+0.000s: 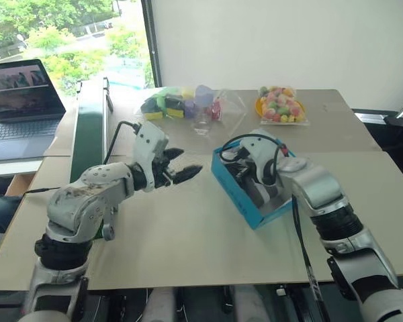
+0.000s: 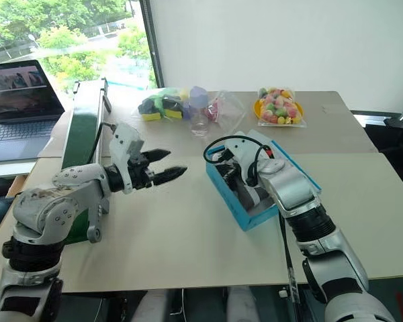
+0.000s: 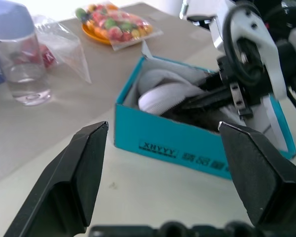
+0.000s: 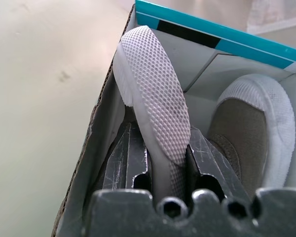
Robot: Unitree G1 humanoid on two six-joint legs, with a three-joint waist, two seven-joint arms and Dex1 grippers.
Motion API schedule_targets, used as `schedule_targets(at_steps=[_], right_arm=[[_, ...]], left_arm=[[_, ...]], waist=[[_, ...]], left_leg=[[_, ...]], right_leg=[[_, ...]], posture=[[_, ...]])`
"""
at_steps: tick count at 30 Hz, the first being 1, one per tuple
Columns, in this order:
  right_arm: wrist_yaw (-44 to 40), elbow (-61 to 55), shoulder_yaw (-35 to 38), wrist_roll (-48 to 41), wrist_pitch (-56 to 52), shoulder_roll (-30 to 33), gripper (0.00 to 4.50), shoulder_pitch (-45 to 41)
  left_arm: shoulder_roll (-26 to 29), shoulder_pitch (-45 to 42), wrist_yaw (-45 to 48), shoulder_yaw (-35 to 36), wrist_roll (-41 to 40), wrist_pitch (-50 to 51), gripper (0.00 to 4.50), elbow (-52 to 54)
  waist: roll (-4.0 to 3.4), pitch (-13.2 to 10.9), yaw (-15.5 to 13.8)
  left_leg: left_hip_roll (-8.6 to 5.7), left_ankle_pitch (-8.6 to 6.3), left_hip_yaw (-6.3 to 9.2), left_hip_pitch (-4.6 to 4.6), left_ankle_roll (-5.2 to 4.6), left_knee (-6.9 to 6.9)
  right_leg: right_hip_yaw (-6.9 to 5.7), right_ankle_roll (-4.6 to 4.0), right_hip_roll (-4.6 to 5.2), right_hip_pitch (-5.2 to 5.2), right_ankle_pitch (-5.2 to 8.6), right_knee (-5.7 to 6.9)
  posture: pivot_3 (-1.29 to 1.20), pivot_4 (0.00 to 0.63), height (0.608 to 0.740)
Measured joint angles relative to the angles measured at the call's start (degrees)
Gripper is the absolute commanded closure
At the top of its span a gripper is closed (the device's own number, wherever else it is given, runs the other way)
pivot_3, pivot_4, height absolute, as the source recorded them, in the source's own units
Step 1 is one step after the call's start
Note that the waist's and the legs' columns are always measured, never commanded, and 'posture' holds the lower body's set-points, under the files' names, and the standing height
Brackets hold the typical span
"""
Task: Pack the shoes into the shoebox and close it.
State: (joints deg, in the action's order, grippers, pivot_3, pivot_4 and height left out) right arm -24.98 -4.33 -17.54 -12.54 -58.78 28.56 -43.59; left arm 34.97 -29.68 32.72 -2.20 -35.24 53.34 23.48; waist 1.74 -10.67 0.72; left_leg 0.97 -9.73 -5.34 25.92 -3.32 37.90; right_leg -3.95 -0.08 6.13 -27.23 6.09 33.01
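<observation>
The blue shoebox [image 1: 236, 191] stands open at the table's middle right. Both pale grey shoes are inside. One shoe [image 4: 155, 84] stands on its edge along the box wall, its dimpled sole showing. My right gripper [image 4: 165, 148] reaches down into the box and is shut on that sole's rim. The other shoe [image 4: 259, 123] lies beside it, its opening up. My left gripper [image 1: 188, 163] hovers over the bare table left of the box, open and empty, its fingers [image 3: 74, 182] pointing at the box's long side.
A long dark green conveyor belt runs along the left edge, with a laptop [image 1: 20, 107] beyond it. At the back stand a clear jar [image 1: 203, 111], a bag of coloured items [image 1: 164, 104] and a plate of coloured balls [image 1: 279, 104].
</observation>
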Motion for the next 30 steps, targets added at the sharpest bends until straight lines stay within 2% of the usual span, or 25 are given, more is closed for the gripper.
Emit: schedule_targets(at_steps=[1, 3, 8, 9, 10, 11, 16, 25, 27, 28, 29, 30], right_arm=[[-0.15, -0.39, 0.10, -0.02, -0.41, 0.00, 3.15, 0.08], [-0.61, -0.96, 0.47, -0.05, -1.00, 0.00, 2.67, 0.56], [-1.93, -1.97, 0.66, 0.04, -1.75, 0.22, 0.81, 3.92], [-1.98, -1.94, 0.65, 0.10, -1.75, 0.22, 0.64, 4.30], [-2.03, -1.93, 0.65, 0.29, -1.72, 0.24, 0.18, 4.66], [-2.06, -1.91, 0.65, 0.50, -1.68, 0.27, 0.06, 4.81], [-2.57, -1.86, 2.14, 0.09, -2.74, -0.06, 0.06, 4.96], [-7.07, -10.03, 20.98, -13.49, -18.32, -1.18, 0.06, -11.60], [-7.62, -12.01, 22.42, -14.99, -20.19, 1.88, 0.57, -11.84], [-8.06, -13.22, 22.38, -15.12, -20.23, 5.50, 0.77, -10.20], [-8.79, -14.41, 22.55, -14.63, -20.26, 12.25, 1.10, -5.73], [-8.90, -14.50, 22.67, -13.94, -20.28, 15.28, 1.40, -3.12]], left_arm=[[0.46, 0.05, 1.03, -0.86, 0.45, -0.56, 0.64, 0.00], [0.74, 0.05, 2.43, -1.62, 1.18, -1.33, 0.64, -0.01], [0.43, -0.19, 3.98, -2.25, 2.19, -2.96, 0.64, -0.77], [0.32, -0.30, 4.07, -2.37, 2.41, -3.16, 0.64, -0.91], [0.13, -0.63, 4.21, -2.50, 2.60, -3.23, 0.64, -1.15], [-0.04, -0.89, 4.28, -2.53, 2.70, -3.25, 0.64, -1.34], [-0.34, -1.19, 4.58, -2.50, 3.16, -3.31, 0.64, -1.70], [0.01, -1.10, 9.20, -3.47, 3.62, -4.14, 0.64, -2.09], [-0.03, -1.88, 10.96, -4.85, 3.83, -4.82, 0.64, -3.00], [-0.11, -2.70, 11.71, -5.76, 4.04, -5.02, 0.64, -3.67], [0.10, -3.64, 13.10, -6.51, 4.67, -5.96, 0.64, -4.91], [0.41, -3.95, 13.74, -6.63, 5.09, -6.47, 0.64, -6.04]], waist=[[0.00, 0.00, -0.05], [0.00, 0.00, -0.30], [0.00, 0.00, -0.42], [0.00, 0.00, -0.42], [0.00, 0.00, -0.42], [0.00, 0.00, -0.40], [0.00, 0.00, 0.07], [-0.02, -0.01, -0.22], [-0.02, -0.01, -0.85], [-0.01, -0.01, -1.45], [0.01, 0.01, -2.15], [0.01, 0.01, -2.36]], left_leg=[[0.00, 0.00, 0.00, 0.00, 0.01, 0.00], [-0.01, -0.01, 0.00, 0.00, 0.01, 0.00], [0.00, -0.01, 0.00, -0.01, 0.02, 0.00], [0.00, -0.01, 0.00, 0.00, 0.02, 0.00], [0.00, -0.01, -0.01, 0.00, 0.02, 0.00], [0.00, -0.01, 0.00, -0.01, 0.02, 0.00], [0.01, -0.01, -0.01, -0.02, 0.02, 0.00], [0.00, -0.01, 0.04, 0.00, 0.01, 0.00], [-0.02, -0.01, 0.05, 0.02, 0.02, 0.00], [-0.05, -0.01, 0.10, 0.09, 0.02, 0.00], [-0.04, -0.01, 0.06, 0.16, 0.02, 0.00], [-0.05, -0.02, -0.07, 0.17, 0.02, 0.00]], right_leg=[[0.00, 0.00, 0.01, 0.00, 0.00, -0.01], [-0.01, 0.00, 0.02, 0.01, 0.00, -0.01], [-0.01, 0.00, 0.04, 0.01, 0.00, -0.02], [-0.01, 0.00, 0.04, 0.01, 0.00, -0.02], [-0.01, 0.00, 0.03, 0.01, 0.00, -0.02], [-0.01, 0.00, 0.03, 0.01, 0.00, -0.02], [-0.01, 0.00, 0.02, 0.00, 0.00, 0.01], [-0.05, -0.01, 0.01, -0.02, 0.00, 0.03], [-0.09, -0.01, 0.06, 0.02, 0.01, -0.03], [-0.15, 0.02, 0.11, 0.03, 0.04, -0.05], [-0.18, 0.09, 0.14, 0.09, 0.14, -0.18], [-0.16, 0.11, 0.24, 0.07, 0.16, -0.22]], posture=[[0.00, 0.150, 0.738], [0.00, 0.150, 0.738], [0.00, 0.150, 0.738], [0.00, 0.150, 0.738], [0.00, 0.150, 0.738], [0.00, 0.150, 0.738], [0.00, 0.150, 0.738], [0.00, 0.150, 0.738], [0.00, 0.150, 0.738], [0.00, 0.150, 0.738], [0.00, 0.150, 0.738], [0.00, 0.150, 0.738]])
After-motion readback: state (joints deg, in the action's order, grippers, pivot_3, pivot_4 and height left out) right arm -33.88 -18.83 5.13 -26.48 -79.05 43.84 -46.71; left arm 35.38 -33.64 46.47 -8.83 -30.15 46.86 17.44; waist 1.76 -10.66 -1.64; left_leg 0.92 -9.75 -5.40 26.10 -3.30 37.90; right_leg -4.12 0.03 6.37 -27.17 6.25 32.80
